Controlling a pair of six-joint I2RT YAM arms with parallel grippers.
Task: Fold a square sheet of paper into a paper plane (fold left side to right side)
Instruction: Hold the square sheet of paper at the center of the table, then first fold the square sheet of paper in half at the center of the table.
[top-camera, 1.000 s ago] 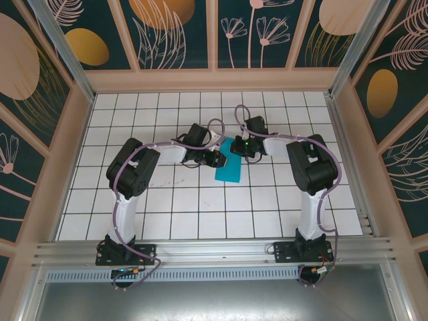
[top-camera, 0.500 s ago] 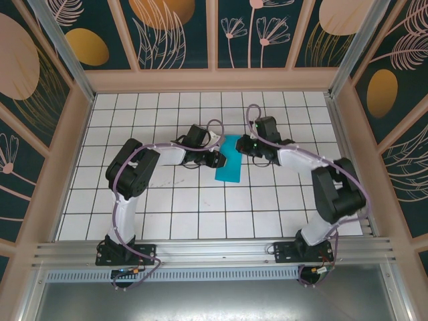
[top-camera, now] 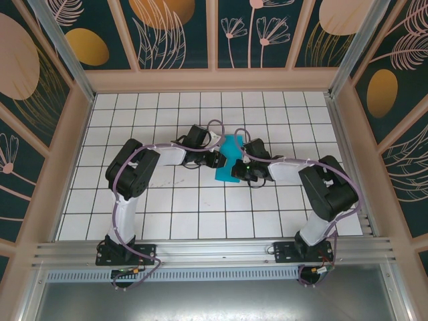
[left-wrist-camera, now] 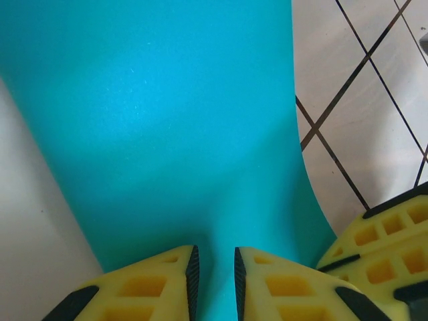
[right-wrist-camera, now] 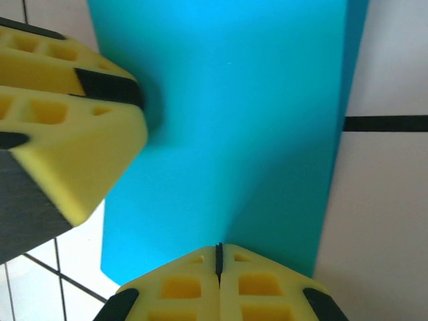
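Note:
The square sheet of paper [top-camera: 225, 168] is a narrow cyan strip lying on the white tiles mid-table. My left gripper [top-camera: 217, 159] stands at its left edge. In the left wrist view the left gripper [left-wrist-camera: 214, 251] hovers over the paper [left-wrist-camera: 167, 120], jaws a narrow gap apart and nothing pinched. My right gripper [top-camera: 238, 170] is at the strip's right side. In the right wrist view the right gripper [right-wrist-camera: 219, 246] is shut, its tips down on the paper [right-wrist-camera: 227, 120] where a shaded crease begins. The left fingers [right-wrist-camera: 73, 134] show there too.
White tiled floor [top-camera: 174, 200] with black grid lines spreads around the paper. Wooden-framed patterned walls [top-camera: 214, 73] close in the back and sides. An aluminium rail [top-camera: 214, 251] carries both arm bases at the near edge. The two grippers sit close together over the strip.
The right arm has swung from the paper's far end down to its near right side, staying shut. The left gripper and the paper have hardly moved.

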